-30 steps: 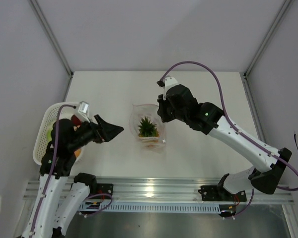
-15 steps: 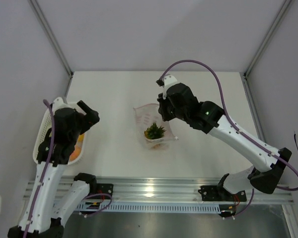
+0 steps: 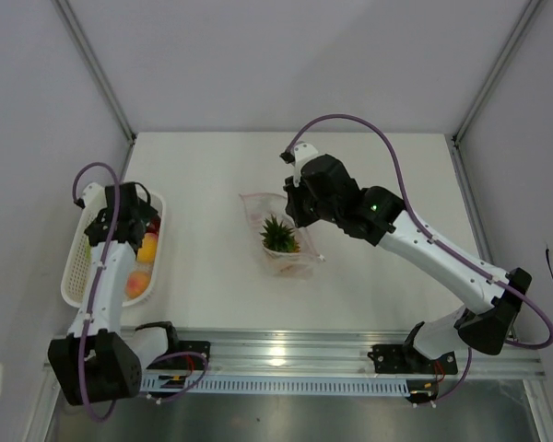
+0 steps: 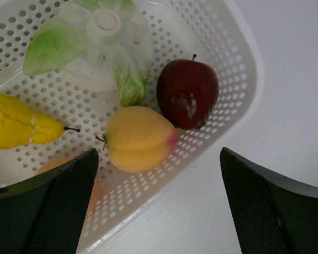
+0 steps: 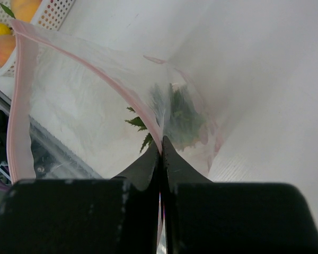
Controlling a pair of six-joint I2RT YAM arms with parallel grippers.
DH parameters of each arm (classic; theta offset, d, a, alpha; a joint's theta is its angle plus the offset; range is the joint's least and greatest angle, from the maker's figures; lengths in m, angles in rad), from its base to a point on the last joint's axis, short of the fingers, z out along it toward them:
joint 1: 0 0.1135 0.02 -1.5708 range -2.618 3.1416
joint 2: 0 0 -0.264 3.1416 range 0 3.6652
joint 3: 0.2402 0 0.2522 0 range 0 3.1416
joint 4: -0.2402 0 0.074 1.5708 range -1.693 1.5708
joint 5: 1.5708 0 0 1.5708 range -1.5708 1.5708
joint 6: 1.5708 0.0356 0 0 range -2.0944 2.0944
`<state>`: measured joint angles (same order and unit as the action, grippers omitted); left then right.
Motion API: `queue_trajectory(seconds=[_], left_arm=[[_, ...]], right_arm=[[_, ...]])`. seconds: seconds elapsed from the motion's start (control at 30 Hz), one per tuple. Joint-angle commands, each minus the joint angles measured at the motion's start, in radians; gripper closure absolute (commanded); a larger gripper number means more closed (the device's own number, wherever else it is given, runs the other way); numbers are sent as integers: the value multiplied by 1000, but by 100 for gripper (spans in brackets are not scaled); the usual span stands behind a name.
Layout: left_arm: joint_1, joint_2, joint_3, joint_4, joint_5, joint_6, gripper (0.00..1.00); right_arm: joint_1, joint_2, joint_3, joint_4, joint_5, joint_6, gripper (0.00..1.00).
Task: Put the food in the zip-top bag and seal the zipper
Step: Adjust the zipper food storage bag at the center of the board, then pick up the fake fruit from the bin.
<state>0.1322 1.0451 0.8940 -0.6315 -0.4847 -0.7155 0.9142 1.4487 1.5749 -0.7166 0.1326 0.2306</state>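
left gripper (image 4: 158, 153): jaws spread, above basket (image 4: 238, 69)
food: apple (image 4: 188, 92), peach (image 4: 138, 137), leafy piece (image 4: 95, 37) in basket; orange piece (image 4: 53, 165) half hidden
right gripper (image 5: 160, 151): pinching bag (image 3: 258, 207) rim, mid-table (image 3: 212, 166)
bag: green piece (image 3: 278, 235) inside, blurred
zipper (image 5: 17, 106): lower end hidden

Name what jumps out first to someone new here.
The right gripper pinches the zip-top bag at its mouth mid-table, a spiky green plant piece inside. At the left edge, the open left gripper hovers over the white basket holding a dark red apple and a yellow peach.
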Motion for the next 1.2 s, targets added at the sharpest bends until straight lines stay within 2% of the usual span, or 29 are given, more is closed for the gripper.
queue_trajectory(seconds=[0.0, 0.5, 0.83, 1.17], left_arm=[[66, 67, 9, 96, 46, -2, 4], [155, 417, 143, 176, 236, -12, 8], [182, 547, 181, 204, 285, 25, 8], [182, 613, 169, 196, 307, 19, 9]], right_arm=[[-3, -5, 4, 48, -21, -13, 100], [-5, -34, -23, 72, -13, -11, 100], [-6, -37, -30, 85, -22, -11, 100], [-6, -57, -50, 94, -22, -4, 100]])
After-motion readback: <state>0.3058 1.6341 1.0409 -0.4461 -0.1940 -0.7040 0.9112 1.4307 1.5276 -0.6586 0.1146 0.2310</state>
